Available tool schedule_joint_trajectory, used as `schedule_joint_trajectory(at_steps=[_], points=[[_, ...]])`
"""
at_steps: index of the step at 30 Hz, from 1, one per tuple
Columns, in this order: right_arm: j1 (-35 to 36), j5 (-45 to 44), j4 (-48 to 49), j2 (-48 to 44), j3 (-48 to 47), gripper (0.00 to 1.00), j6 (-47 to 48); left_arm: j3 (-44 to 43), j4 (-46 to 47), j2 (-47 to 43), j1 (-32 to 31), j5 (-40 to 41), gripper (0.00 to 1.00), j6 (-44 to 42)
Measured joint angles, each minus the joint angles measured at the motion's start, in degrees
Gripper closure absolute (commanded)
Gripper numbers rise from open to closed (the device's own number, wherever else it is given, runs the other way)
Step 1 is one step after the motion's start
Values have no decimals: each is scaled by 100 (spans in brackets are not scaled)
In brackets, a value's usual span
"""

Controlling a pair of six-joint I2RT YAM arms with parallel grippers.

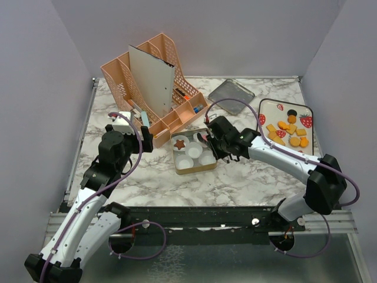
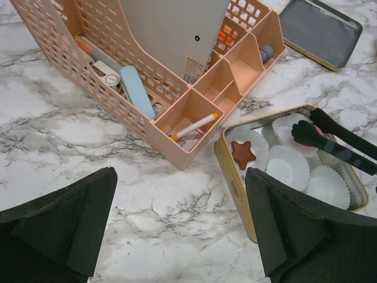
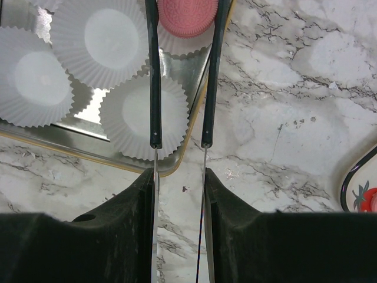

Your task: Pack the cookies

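I saw the right end effector (image 3: 187,7) gripping tongs that held a pink cookie (image 3: 187,19) above the tin (image 3: 88,154), top centre; the left end effector (image 2: 179,227) gaped open.

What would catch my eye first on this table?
Probably the pink round cookie pinched between the black tongs in the right arm's gripper, over a paper cup at the gold tin's far right corner. A brown star cookie already sits in the tin's far left cup, and a strawberry-print tray of orange cookies lies at the right.
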State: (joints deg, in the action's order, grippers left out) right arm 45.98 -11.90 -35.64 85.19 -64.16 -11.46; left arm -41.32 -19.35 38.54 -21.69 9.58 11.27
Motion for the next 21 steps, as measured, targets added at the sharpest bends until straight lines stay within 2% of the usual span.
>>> schedule_joint_trajectory(at_steps=[10,21], points=[[11,-129,74,116,20,69,57,0,0,4,0,-15,1,0],[11,-144,195,269,24,64,63,0,0,22,0,-17,1,2]])
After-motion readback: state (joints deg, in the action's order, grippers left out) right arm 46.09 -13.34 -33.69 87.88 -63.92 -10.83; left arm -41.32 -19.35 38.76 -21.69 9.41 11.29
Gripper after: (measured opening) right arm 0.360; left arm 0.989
